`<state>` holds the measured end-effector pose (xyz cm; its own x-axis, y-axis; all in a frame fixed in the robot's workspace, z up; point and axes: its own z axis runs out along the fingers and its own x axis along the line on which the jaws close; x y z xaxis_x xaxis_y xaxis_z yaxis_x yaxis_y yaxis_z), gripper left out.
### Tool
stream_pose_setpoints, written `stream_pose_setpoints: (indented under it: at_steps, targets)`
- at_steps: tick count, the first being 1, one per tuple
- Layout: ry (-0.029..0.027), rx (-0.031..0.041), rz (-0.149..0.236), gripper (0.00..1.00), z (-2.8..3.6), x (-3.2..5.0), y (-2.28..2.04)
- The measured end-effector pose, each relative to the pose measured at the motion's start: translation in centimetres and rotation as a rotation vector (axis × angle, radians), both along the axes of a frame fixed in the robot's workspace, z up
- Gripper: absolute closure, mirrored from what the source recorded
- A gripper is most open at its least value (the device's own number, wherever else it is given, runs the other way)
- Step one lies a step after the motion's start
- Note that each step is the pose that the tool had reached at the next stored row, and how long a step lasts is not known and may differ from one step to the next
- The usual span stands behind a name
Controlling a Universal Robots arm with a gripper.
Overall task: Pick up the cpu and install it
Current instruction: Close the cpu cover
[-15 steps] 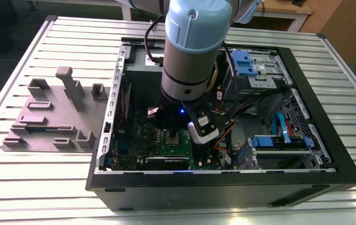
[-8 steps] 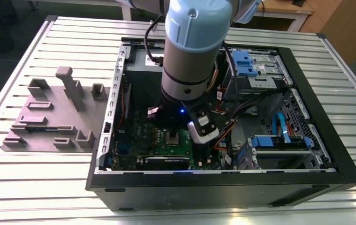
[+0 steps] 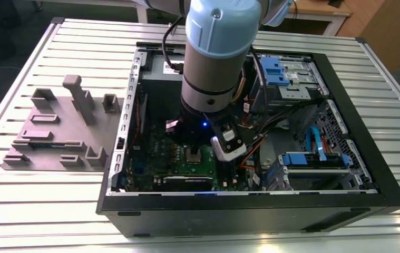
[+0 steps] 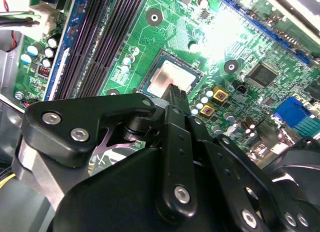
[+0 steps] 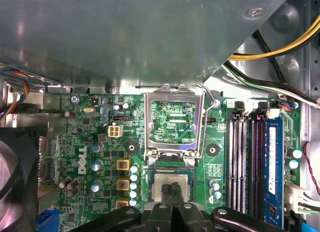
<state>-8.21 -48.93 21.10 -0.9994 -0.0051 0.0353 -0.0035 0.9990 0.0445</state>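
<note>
The cpu, a small silver-grey square chip, lies flat in the socket of the green motherboard; it also shows in the second wrist view and the exterior view. The metal socket frame stands flipped up beside it. My gripper hangs right over the cpu's near edge, its two black fingertips pressed together and far narrower than the chip. Whether the tips touch the chip's top I cannot tell.
The arm reaches down into an open black PC case. A large grey power-supply box overhangs the board. Memory slots, loose cables and blue drive bays flank the socket. A grey fixture tray lies at the exterior view's left.
</note>
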Motion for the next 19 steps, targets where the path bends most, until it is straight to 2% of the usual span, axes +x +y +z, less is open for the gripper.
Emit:
stream_pose_setpoints:
  at_steps: [19]
  targets:
    - [0.0, 0.0001, 0.0, 0.89, 0.49, 0.0, 0.0]
